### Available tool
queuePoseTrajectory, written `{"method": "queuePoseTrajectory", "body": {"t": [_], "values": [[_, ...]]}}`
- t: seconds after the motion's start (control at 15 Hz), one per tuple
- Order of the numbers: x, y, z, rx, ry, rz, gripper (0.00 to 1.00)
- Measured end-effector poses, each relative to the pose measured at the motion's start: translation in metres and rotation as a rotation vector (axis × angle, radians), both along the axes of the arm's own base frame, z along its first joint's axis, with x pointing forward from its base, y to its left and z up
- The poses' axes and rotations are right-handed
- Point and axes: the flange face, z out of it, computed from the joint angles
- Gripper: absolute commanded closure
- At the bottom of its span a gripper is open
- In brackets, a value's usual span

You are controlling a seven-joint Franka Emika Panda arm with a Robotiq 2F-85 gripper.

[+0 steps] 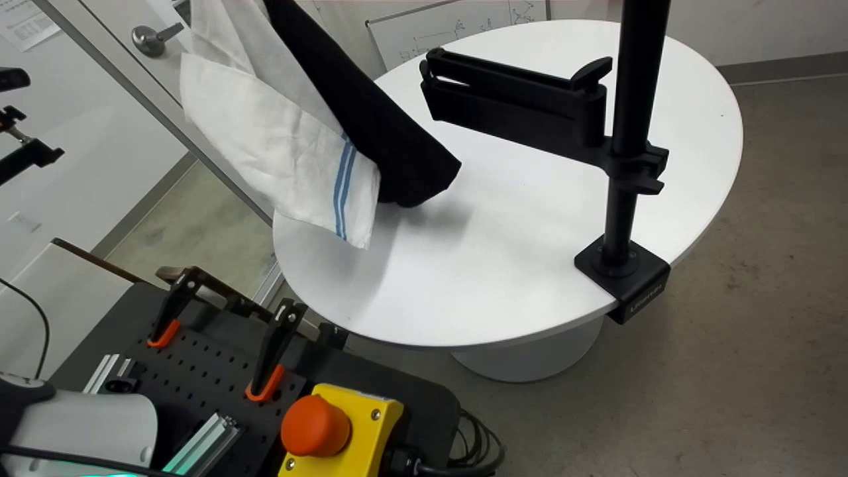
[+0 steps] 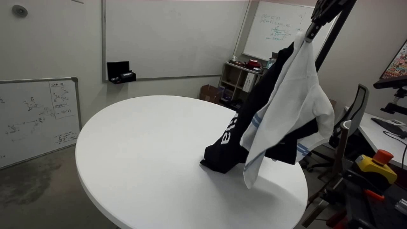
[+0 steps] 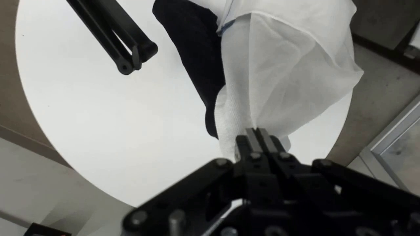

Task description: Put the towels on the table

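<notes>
The white towel with blue stripes hangs from my gripper in both exterior views [image 1: 278, 146] [image 2: 292, 92] and fills the upper middle of the wrist view [image 3: 282, 75]. The black towel [image 1: 371, 106] hangs beside it; white lettering shows on it in an exterior view [image 2: 237, 146]. Both hang over the round white table [image 1: 490, 285] [image 2: 143, 152]. The black towel's lower end is at or just above the top; I cannot tell which. My gripper [image 3: 256, 131] is shut on the white towel's peak, high above the table [image 2: 311, 36]. Whether the jaws also pinch the black towel is hidden.
A black clamp stand [image 1: 623, 212] is fixed to the table edge; its folded arm [image 1: 517, 99] reaches over the top, also in the wrist view [image 3: 121, 36]. A yellow box with a red button [image 1: 341, 430] sits on the black base. A chair [image 2: 356, 105] stands behind.
</notes>
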Motion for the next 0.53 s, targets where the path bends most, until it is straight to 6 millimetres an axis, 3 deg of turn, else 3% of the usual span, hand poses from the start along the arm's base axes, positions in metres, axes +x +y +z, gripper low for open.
{"method": "queuePoseTrajectory", "body": {"t": [0.53], "values": [[0.015,0.052,-0.087,-0.041,0.189,0.104,1.00]]}}
